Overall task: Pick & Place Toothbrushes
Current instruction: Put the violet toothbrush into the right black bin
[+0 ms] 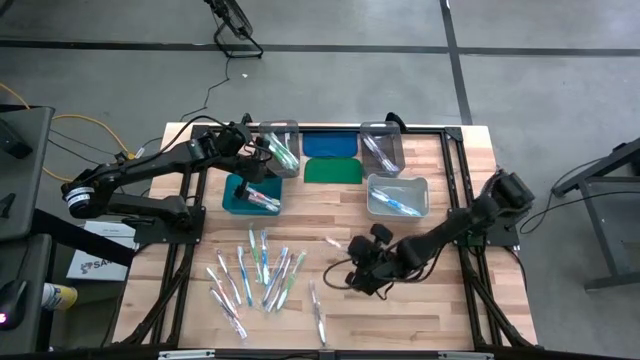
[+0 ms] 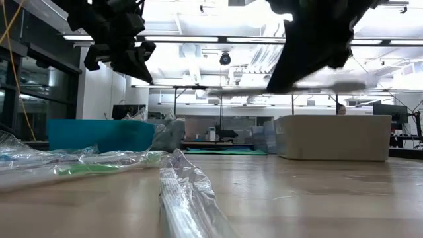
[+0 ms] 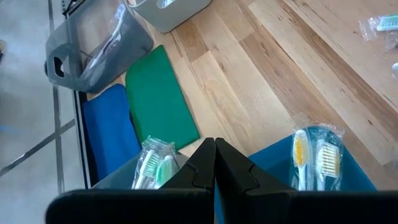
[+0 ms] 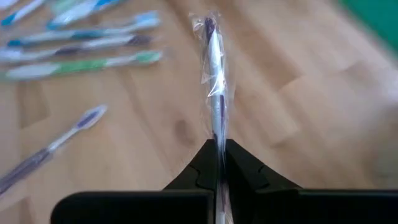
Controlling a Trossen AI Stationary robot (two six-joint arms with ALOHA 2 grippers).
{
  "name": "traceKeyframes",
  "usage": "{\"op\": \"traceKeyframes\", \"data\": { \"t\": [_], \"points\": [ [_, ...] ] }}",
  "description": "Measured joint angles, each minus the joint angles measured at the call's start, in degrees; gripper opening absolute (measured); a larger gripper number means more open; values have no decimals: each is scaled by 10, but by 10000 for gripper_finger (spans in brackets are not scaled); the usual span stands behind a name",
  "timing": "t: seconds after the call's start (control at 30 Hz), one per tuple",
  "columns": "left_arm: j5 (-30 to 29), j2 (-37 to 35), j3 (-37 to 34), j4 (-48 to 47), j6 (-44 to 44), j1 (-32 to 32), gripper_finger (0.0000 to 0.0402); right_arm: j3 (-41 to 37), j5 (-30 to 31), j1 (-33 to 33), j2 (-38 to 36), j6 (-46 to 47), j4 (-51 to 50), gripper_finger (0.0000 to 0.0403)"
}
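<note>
Several wrapped toothbrushes (image 1: 250,275) lie flat on the near left part of the wooden table. My right gripper (image 1: 356,270) hovers just to their right, shut on one clear-wrapped toothbrush with purple parts (image 4: 214,81). The left gripper (image 1: 250,143) hangs shut and empty over the gap between the teal bin (image 1: 250,195) and the far left clear bin (image 1: 280,148). In its wrist view, the shut fingers (image 3: 215,158) hang above a green toothbrush (image 3: 152,167) in the clear bin and two yellowish ones (image 3: 314,158) in the teal bin. My right gripper pinches the wrapped toothbrush between its two fingers near its middle (image 4: 218,138). The brush lies in line with the fingers and sticks out both ahead of them and behind them. It is lifted clear of the table, as the low view shows (image 2: 330,82).
A flat blue lid (image 1: 330,145) and a green lid (image 1: 332,171) lie at the table's far middle. Two more clear bins (image 1: 382,145) (image 1: 397,195) with toothbrushes stand at the far right. One wrapped brush (image 1: 317,310) lies near the front edge. Bare wood spreads at the right.
</note>
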Motion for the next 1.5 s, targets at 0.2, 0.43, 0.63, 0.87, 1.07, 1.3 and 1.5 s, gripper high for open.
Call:
{"op": "traceKeyframes", "data": {
  "t": [0.2,0.43,0.63,0.87,1.07,1.3,1.5],
  "points": [
    [0,0,0,0,-1,0,1,0,29,-28,-80,2,-125,5],
    [0,0,0,-15,-6,0,1,0,36,-108,-142,-3,-232,5],
    [-1,0,0,-24,-6,0,1,0,5,-202,-150,-58,-261,5],
    [-1,0,0,-29,-6,0,1,0,-37,-327,-150,-122,-268,5],
    [-1,0,0,-21,-3,0,1,0,-98,-457,-150,-187,-260,5],
    [-2,0,0,12,2,0,1,-16,-201,-588,-150,-288,-149,5],
    [-3,0,0,18,17,0,1,-60,-248,-646,-150,-326,-47,5]
  ]
}}
